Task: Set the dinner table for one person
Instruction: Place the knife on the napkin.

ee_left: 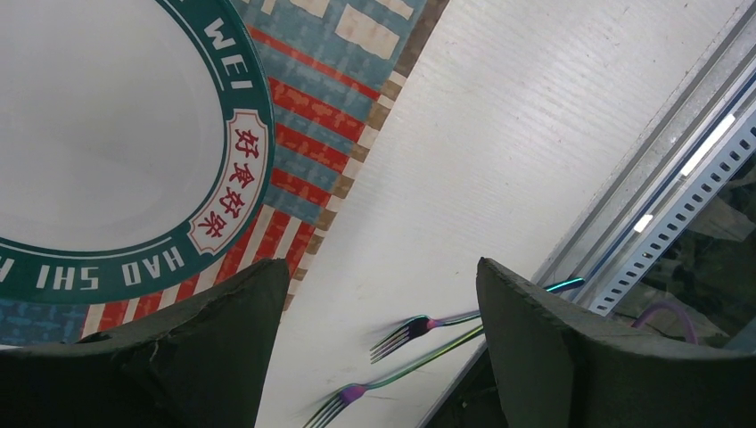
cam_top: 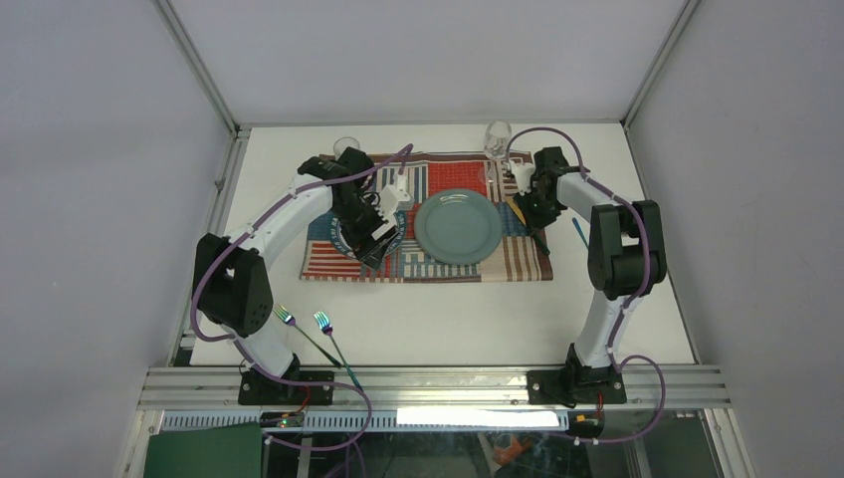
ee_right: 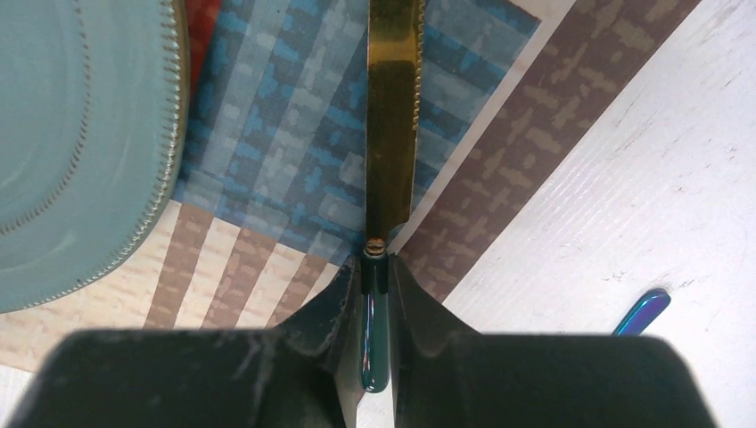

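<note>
Right gripper (ee_right: 375,275) clamped on knife (ee_right: 392,116) handle, blade lying along placemat (cam_top: 518,261) right of teal plate (cam_top: 458,227), likely its setting spot. Left gripper (ee_left: 379,267) jaws apart, empty, above green-rimmed plate (ee_left: 107,134). White tabletop (cam_top: 448,319) underlies all.

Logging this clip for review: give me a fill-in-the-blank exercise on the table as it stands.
The right gripper is shut on a gold-bladed ____.
The left gripper holds nothing; its jaws stand ____.
On the dinner table by the left arm's base lie ____ forks.
The teal plate sits on the striped ____.
Missing: knife; open; two; placemat.
</note>
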Action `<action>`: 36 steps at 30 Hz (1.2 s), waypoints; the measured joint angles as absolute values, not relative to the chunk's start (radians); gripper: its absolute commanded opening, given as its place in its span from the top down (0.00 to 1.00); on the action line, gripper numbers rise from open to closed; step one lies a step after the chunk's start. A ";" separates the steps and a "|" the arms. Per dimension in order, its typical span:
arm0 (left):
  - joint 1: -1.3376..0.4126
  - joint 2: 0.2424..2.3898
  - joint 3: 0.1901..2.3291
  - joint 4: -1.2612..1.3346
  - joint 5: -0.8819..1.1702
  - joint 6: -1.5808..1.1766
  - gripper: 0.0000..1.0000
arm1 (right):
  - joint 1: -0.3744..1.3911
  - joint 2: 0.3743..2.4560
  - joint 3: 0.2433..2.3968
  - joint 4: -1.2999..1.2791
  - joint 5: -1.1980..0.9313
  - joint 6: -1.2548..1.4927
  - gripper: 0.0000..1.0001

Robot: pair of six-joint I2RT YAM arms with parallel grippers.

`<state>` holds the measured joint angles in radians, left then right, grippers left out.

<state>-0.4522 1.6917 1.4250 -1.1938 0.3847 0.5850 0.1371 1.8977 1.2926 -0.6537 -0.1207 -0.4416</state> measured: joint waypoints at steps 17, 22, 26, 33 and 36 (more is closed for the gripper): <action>-0.452 1.688 1.424 -1.185 0.375 0.585 0.20 | 0.143 1.753 1.282 -0.669 -0.118 -0.424 0.59; -0.452 1.686 1.424 -1.185 0.376 0.585 0.20 | 0.122 1.592 1.232 -0.662 -0.083 -0.424 0.57; -0.452 1.675 1.422 -1.183 0.376 0.588 0.20 | -0.008 1.575 1.174 -0.649 -0.085 -0.443 0.58; -0.452 1.652 1.379 -1.169 0.376 0.600 0.21 | -0.247 1.598 1.029 -0.636 -0.099 -0.494 0.56; -0.452 1.651 1.369 -1.148 0.376 0.608 0.20 | -0.254 1.613 1.032 -0.628 -0.121 -0.500 0.56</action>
<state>-0.4522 1.6512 1.3685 -1.1477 0.3763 0.6083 -0.2539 1.6131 1.0321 -0.6285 -0.1215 -0.4995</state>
